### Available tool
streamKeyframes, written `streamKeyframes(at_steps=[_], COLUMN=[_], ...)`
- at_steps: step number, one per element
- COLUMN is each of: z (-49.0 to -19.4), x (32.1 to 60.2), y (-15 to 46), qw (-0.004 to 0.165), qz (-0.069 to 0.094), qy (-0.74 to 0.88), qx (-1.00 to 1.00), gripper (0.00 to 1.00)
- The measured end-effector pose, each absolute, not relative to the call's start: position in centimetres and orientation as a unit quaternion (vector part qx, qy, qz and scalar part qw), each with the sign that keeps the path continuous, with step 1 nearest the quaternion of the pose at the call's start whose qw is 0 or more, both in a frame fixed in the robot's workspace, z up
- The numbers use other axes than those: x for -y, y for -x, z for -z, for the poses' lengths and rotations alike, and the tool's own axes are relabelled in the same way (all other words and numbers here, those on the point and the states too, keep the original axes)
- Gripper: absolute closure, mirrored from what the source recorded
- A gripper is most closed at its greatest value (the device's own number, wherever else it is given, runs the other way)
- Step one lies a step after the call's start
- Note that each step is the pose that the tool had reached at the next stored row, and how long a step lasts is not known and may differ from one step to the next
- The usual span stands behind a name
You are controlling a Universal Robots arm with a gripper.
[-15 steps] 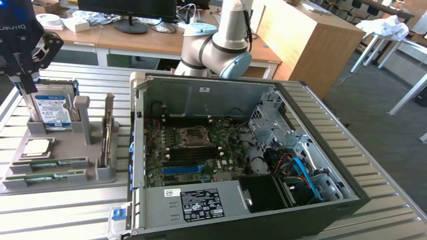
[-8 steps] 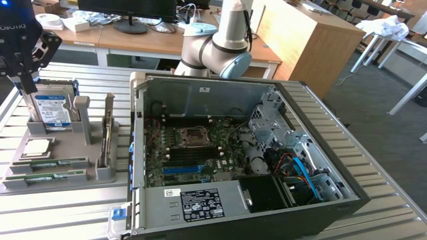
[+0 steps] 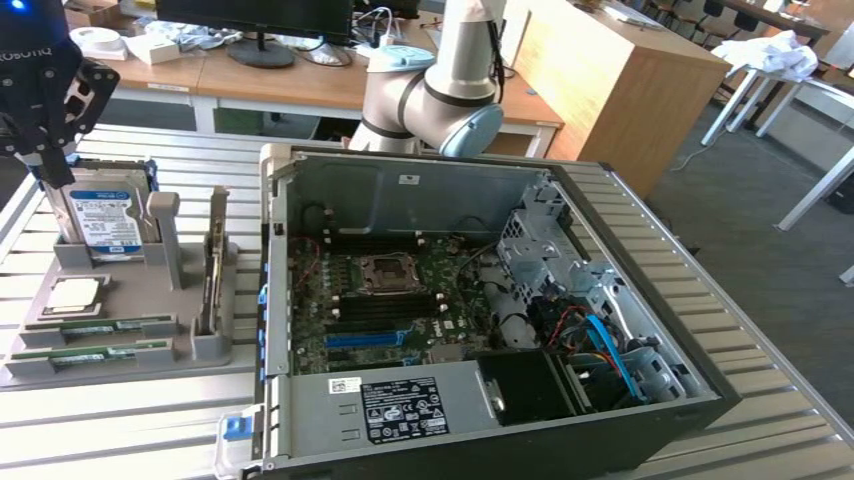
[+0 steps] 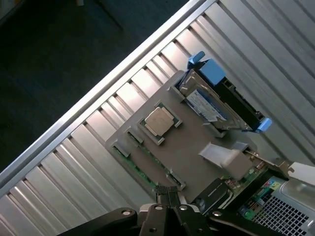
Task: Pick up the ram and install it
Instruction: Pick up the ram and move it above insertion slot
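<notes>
**Approach stage: ram not yet grasped**

The gripper (image 3: pixel 56 170), fingers closed on nothing, is held above the tray's (image 3: pixel 127 290) far left. The ram (image 3: pixel 96 327) stands on edge at the tray's near left, beside a twin stick (image 3: pixel 91 353). Opened fingers, aligned along the ram, are judged needed.

Just beside the computer case (image 3: pixel 400 195), on the exterior view's left: holder tray (image 3: pixel 134 372). On the tray's edge nearest the case: upright card (image 3: pixel 214 262). Farther out from the case, level with its back wall: hard drive (image 3: pixel 104 222), on edge. Level with the case's middle: processor chip (image 3: pixel 74 293). Toward the case's near end, side by side in slots: ram stick (image 3: pixel 100 327), second ram stick (image 3: pixel 94 354). Inside the case, flat on its floor: motherboard (image 3: pixel 387 300). Behind the case: arm base (image 3: pixel 427 100).
</notes>
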State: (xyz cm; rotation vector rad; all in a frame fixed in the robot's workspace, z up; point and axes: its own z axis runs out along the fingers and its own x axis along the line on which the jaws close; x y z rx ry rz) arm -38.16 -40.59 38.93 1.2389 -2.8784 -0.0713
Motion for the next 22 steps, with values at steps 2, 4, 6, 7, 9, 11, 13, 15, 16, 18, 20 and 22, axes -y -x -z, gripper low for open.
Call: streamKeyframes(at_steps=[2, 4, 6, 7, 9, 11, 13, 15, 16, 18, 20, 22], z=[-38.93, -38.93, -38.93, -38.93, -38.93, -38.93, -38.93, -38.93, -38.93, -38.93, -38.92, -38.92], x=[40.59, 40.59, 40.59, 40.59, 40.59, 40.59, 40.59, 40.59, 40.59, 40.59, 40.59, 40.59], y=[38.16, 38.16, 38.16, 38.16, 38.16, 38.15, 38.15, 38.15, 38.15, 38.15, 38.15, 38.16], qw=[0.004, 0.004, 0.004, 0.005, 0.005, 0.005, 0.006, 0.006, 0.006, 0.006, 0.007, 0.007], qz=[0.023, 0.023, 0.023, 0.023, 0.022, 0.022, 0.022, 0.022, 0.022, 0.022, 0.022, 0.022], qy=[-0.408, -0.421, -0.435, -0.441, -0.454, -0.467, -0.48, -0.493, -0.5, -0.514, -0.527, -0.539], qx=[0.912, 0.907, 0.9, 0.897, 0.891, 0.884, 0.877, 0.87, 0.866, 0.858, 0.85, 0.842], gripper=[0.9, 0.9, 0.9, 0.9, 0.9, 0.9, 0.9, 0.9, 0.9, 0.9, 0.9, 0.9])
